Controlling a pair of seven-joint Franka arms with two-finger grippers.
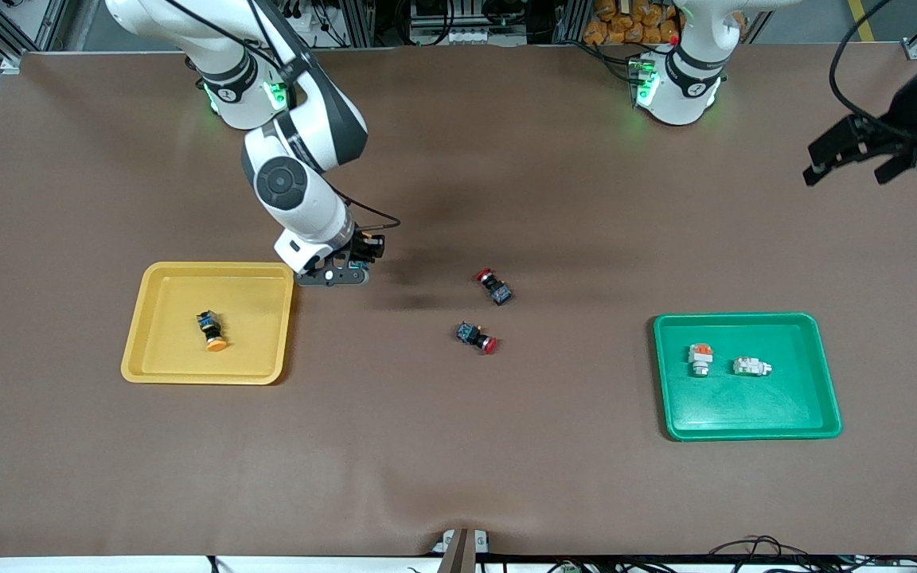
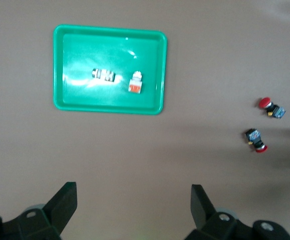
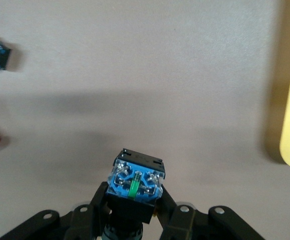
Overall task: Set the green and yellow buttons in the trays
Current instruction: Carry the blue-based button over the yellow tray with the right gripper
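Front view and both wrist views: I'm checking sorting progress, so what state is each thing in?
Yellow tray: holds one yellow-capped switch, lying on its side.
Green tray: holds two white-grey switches, apart.
Red-capped switches: two, loose on the table between the trays.
Right end effector: shut on a black-blue switch, beside the yellow tray.
Left end effector: open, empty, waiting.

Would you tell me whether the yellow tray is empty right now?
Not empty: one yellow-capped button lies on its side inside the yellow tray.
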